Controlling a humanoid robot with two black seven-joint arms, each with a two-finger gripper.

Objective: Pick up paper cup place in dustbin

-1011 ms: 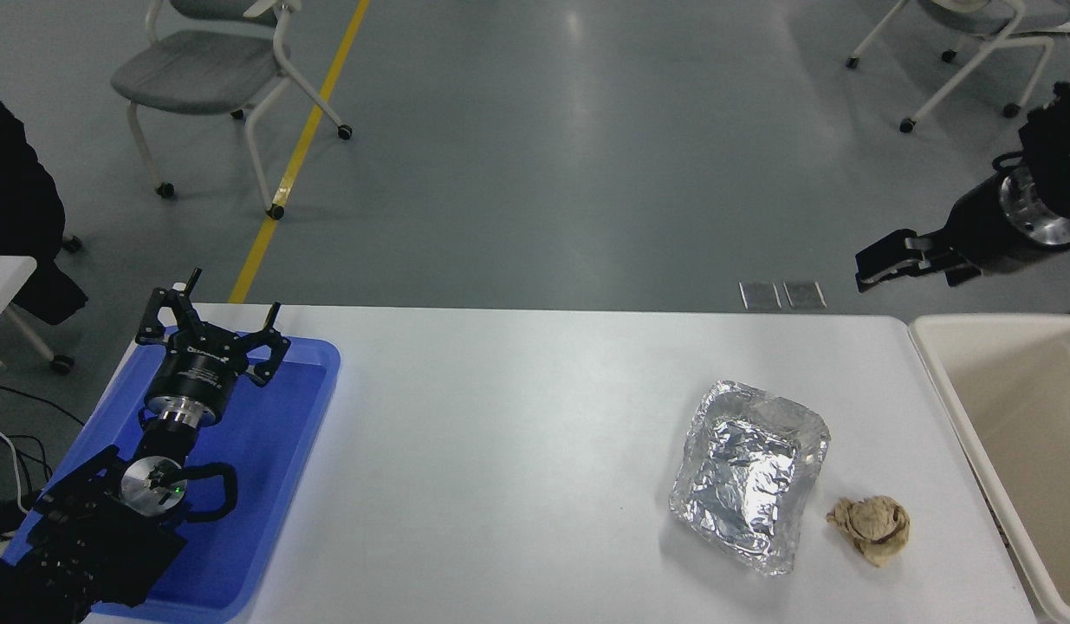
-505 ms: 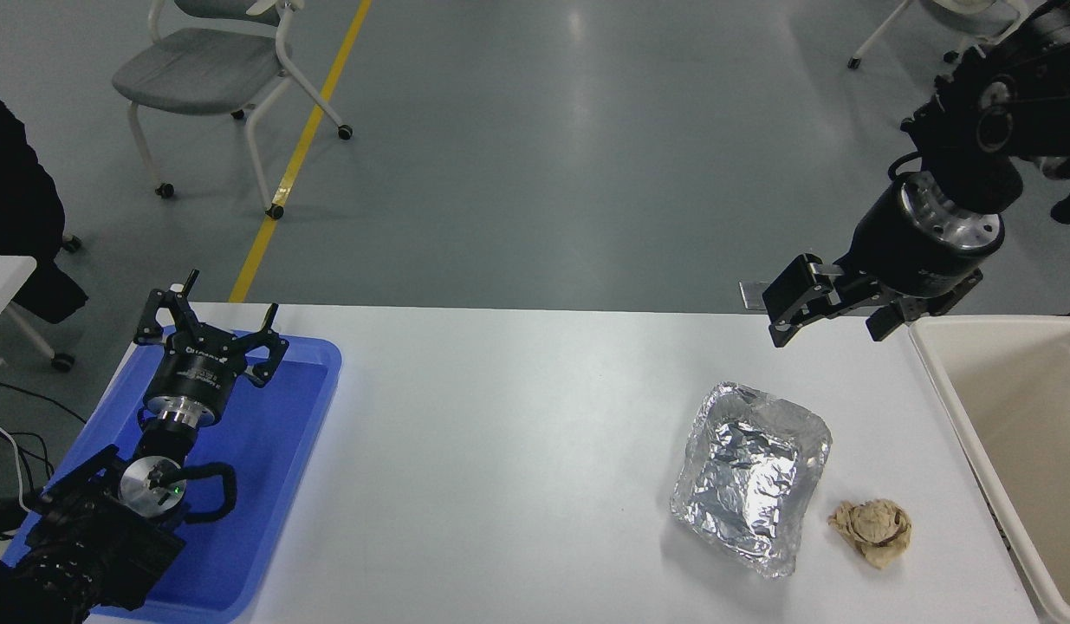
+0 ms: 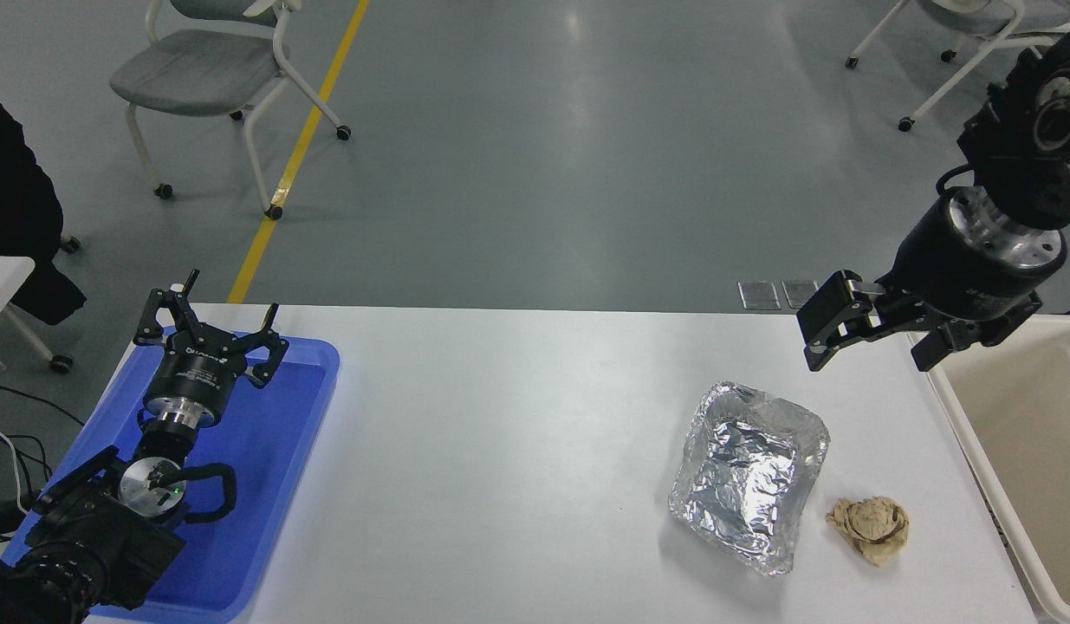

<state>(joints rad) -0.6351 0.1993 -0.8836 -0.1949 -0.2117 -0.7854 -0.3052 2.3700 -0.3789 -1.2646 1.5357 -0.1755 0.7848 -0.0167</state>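
Observation:
No paper cup shows anywhere in the head view; it is hidden or out of view. The cream-white dustbin [image 3: 1037, 451] stands at the table's right end, cut off by the picture's edge, and what I see of its beige inside is bare. My right gripper [image 3: 877, 351] hangs open and empty above the table's far right corner, just left of the dustbin's rim. My left gripper [image 3: 210, 316] is open and parked over the blue tray [image 3: 266, 485] at the lower left.
A crumpled silver foil tray [image 3: 747, 477] lies right of centre, with a crumpled brown paper ball [image 3: 871, 529] beside it near the front. Chairs stand on the floor beyond the table. A dark-clothed person is at the left edge.
My right arm swung in from the far right edge to over the table's far edge, then shifted a little right and lower beside the dustbin. The left arm has not moved.

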